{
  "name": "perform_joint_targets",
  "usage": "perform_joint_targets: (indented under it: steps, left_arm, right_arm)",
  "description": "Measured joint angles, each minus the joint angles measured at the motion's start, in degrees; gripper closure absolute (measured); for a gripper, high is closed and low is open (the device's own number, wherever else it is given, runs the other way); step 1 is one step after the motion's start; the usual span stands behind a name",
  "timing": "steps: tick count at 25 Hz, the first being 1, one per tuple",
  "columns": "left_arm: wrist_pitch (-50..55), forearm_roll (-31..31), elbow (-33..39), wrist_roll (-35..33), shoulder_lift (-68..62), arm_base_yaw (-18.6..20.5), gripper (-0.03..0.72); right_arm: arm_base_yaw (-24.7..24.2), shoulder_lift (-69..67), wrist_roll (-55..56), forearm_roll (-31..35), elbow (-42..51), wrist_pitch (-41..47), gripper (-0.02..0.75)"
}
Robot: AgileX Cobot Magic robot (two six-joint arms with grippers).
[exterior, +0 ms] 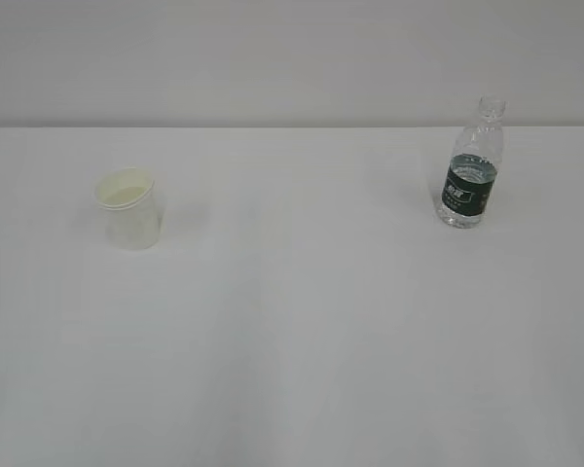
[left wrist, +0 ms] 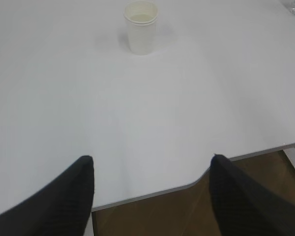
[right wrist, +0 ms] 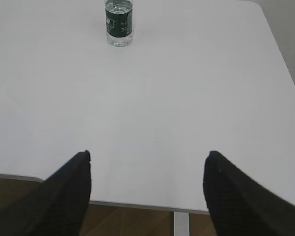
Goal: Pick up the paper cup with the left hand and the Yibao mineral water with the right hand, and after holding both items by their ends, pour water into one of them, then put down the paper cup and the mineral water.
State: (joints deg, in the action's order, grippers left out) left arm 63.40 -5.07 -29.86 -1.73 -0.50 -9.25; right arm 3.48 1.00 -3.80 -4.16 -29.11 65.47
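The white paper cup stands upright on the left of the white table; the left wrist view has this paper cup far ahead. The Yibao mineral water, a clear bottle with a dark green label, stands upright at the back right; only the lower part of the bottle shows at the top of the right wrist view. My left gripper hangs open over the table's near edge, nothing between its black fingers. My right gripper is open and empty too, well short of the bottle. Neither arm appears in the exterior view.
The table's near edge and brown floor lie below both grippers. A white table leg shows under the edge. The table's right edge runs well to the right of the bottle. A pale wall stands behind the table.
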Motion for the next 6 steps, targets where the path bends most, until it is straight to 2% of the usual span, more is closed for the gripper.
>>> perform_joint_targets:
  steps: [6]
  left_arm:
    - [0.00,0.00,0.00,0.00,0.00,0.00,0.169]
  right_arm:
    - [0.00,0.00,0.00,0.00,0.00,0.00,0.199]
